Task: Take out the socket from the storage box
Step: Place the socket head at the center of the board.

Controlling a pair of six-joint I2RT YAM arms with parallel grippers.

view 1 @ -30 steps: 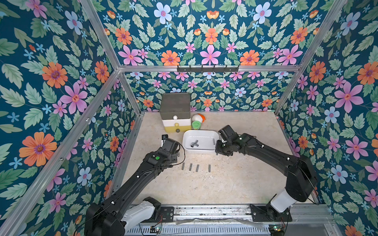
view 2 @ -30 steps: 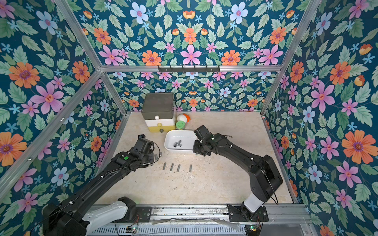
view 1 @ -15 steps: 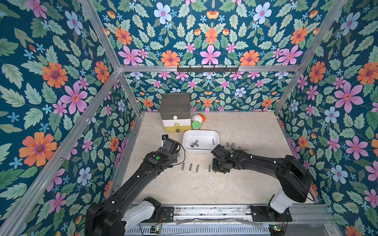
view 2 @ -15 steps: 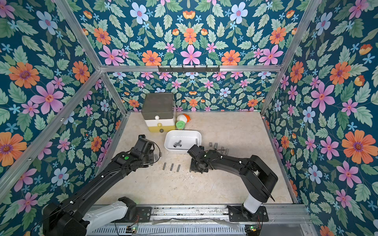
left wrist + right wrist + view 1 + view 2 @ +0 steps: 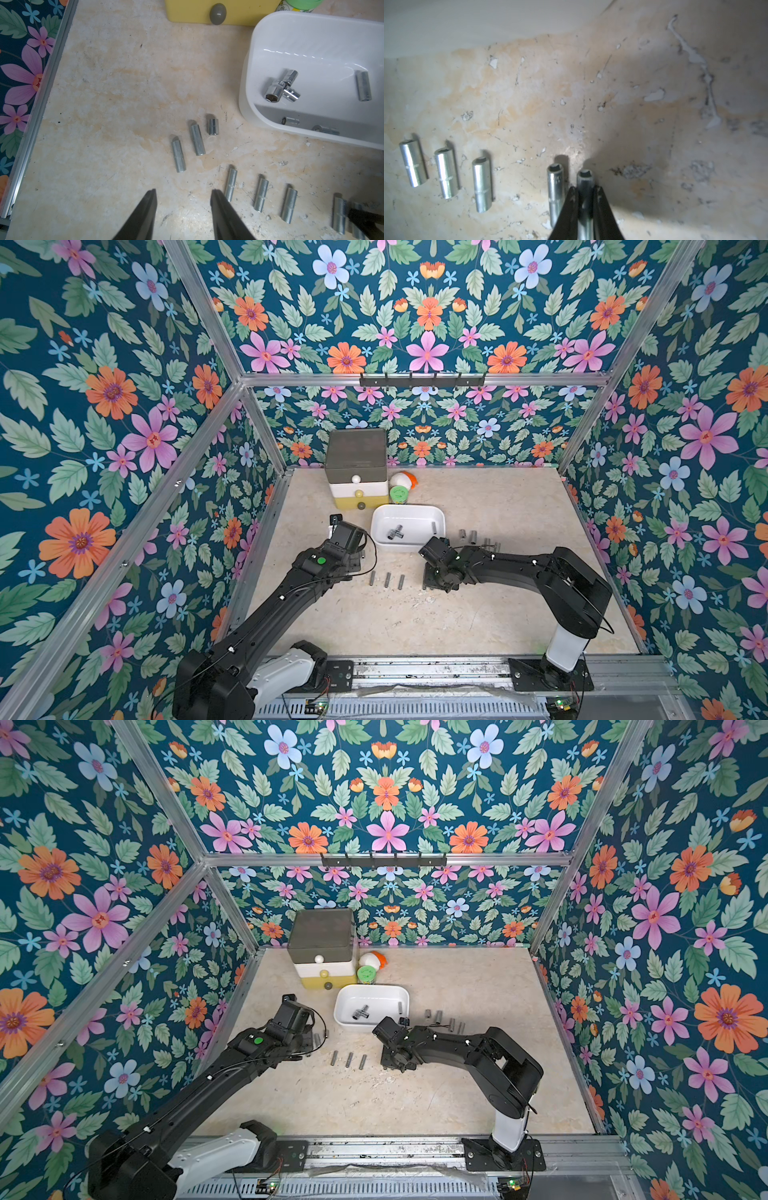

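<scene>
Right gripper (image 5: 585, 190) swung from storage box (image 5: 415, 516) to table (image 5: 633, 104), clenched on socket (image 5: 584, 176), likely extending row (image 5: 481, 185) (left gripper (image 5: 184, 193) agape, empty).

drawer tower (image 5: 355, 472): back, upright | green-lidded jar (image 5: 399, 494): just beside it | hook rail (image 5: 422, 380): back wall

White storage box (image 5: 415, 516), silver sockets (image 5: 387, 580), beige mottled tabletop (image 5: 415, 622), teal floral walls (image 5: 415, 323)
</scene>
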